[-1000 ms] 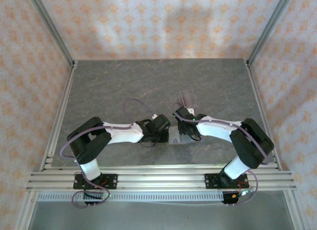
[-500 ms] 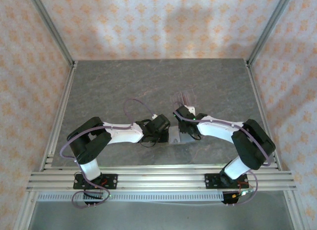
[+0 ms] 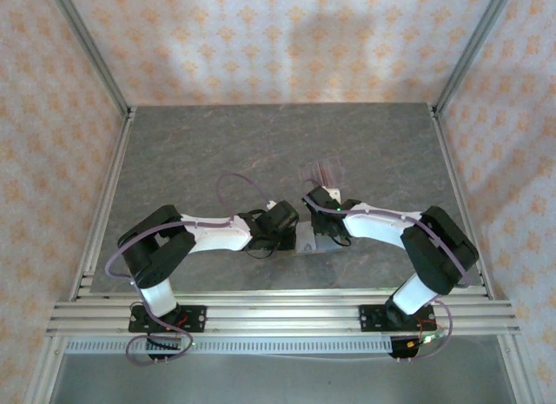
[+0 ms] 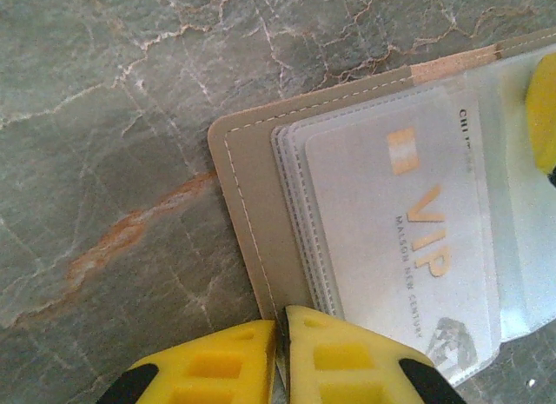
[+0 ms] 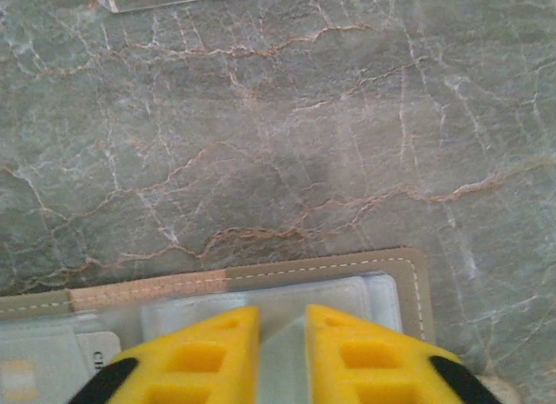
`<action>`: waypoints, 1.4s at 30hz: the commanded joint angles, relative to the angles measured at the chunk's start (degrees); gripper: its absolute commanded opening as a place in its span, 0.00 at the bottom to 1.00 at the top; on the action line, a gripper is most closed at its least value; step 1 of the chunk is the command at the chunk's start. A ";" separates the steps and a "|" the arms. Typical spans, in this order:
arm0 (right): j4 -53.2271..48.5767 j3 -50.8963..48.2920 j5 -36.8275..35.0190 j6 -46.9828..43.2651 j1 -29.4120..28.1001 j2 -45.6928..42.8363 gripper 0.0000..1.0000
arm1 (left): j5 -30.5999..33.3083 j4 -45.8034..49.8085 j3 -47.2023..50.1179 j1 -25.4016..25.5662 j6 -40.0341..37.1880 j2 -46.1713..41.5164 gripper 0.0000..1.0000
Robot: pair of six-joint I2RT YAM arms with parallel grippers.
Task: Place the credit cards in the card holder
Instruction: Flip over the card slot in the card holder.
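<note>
While left gripper (image 4: 280,334) clamps the card holder (image 4: 261,213), right gripper (image 5: 282,334) sits narrowly parted.

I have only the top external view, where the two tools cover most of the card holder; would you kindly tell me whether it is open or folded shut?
Observer: It is open. The left wrist view shows the card holder lying flat on the table with its clear sleeves facing up.
Operator: Thank you. Does it hold a card?
Observer: Yes, a pale card marked VIP sits inside one of the clear sleeves.
</note>
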State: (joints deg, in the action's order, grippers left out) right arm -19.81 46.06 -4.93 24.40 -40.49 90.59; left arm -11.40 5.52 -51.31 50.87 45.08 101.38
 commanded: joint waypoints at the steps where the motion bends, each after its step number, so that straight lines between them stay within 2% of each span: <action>1: -0.82 -1.59 0.04 0.65 -0.42 -0.66 0.14 | -1.92 0.63 1.29 0.63 -0.08 7.46 0.11; 5: -0.65 -1.49 1.72 0.38 -0.47 -1.54 0.06 | -2.40 -0.11 1.41 0.72 0.25 7.68 0.11; 10: 1.68 -2.38 4.75 0.84 -0.47 -2.38 0.00 | -2.14 -0.22 2.07 0.72 0.36 7.52 0.11; 17: 4.39 -3.12 8.86 1.53 -0.47 -3.64 0.00 | -2.05 -0.68 2.62 0.72 0.45 7.30 0.11; 27: 10.52 -3.27 19.33 4.14 -0.43 -3.22 0.00 | -2.36 -1.39 2.68 0.72 0.71 7.59 0.11; 30: 11.21 -3.73 20.03 4.61 -0.38 -4.57 0.00 | -2.32 -1.36 2.87 0.72 0.71 7.41 0.12; 34: 9.82 -3.61 19.68 4.31 -0.20 -6.40 0.06 | -2.32 -1.61 3.06 0.73 0.71 7.58 0.11; 35: 7.84 -2.99 18.09 3.66 -0.14 -6.97 0.09 | -2.37 -1.68 3.14 0.72 0.77 7.59 0.11; 38: 2.81 -2.43 10.71 2.68 -0.12 -10.26 0.25 | -2.42 -2.09 3.47 0.77 0.89 7.41 0.12; 40: -0.91 -1.63 5.83 1.83 0.25 -11.29 0.29 | -2.31 -2.18 3.62 0.73 0.84 7.33 0.11; 42: -3.54 -0.70 3.98 0.84 1.14 -10.43 0.30 | -2.40 -2.43 3.67 0.73 0.89 7.46 0.11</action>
State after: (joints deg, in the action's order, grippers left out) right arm -16.58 43.35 6.70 26.92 -40.27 80.49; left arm -11.42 4.86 -50.87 50.85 45.15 101.41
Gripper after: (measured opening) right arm 0.300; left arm 0.117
